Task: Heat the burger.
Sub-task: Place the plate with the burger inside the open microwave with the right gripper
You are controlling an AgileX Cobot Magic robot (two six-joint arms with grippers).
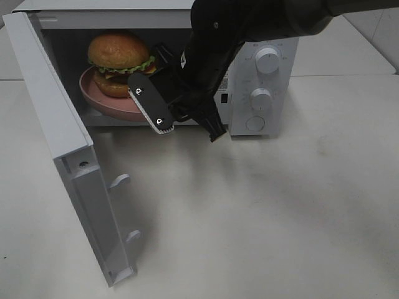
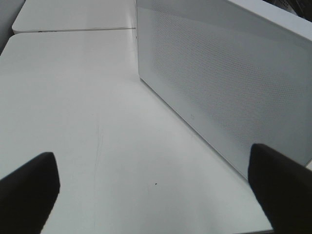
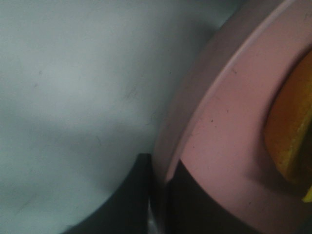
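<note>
The burger, with a brown domed bun and green and dark layers, sits on a round pink dish inside the open microwave. My right gripper reaches into the cavity from the upper right and is shut on the dish's near right rim. In the right wrist view the dark fingers clamp the pink dish rim, with the burger's bun at the edge. My left gripper is open over the bare table beside the microwave's perforated wall; it does not show in the high view.
The microwave door swings wide open to the left, its latch hooks pointing out over the white table. Two knobs sit on the control panel right of the cavity.
</note>
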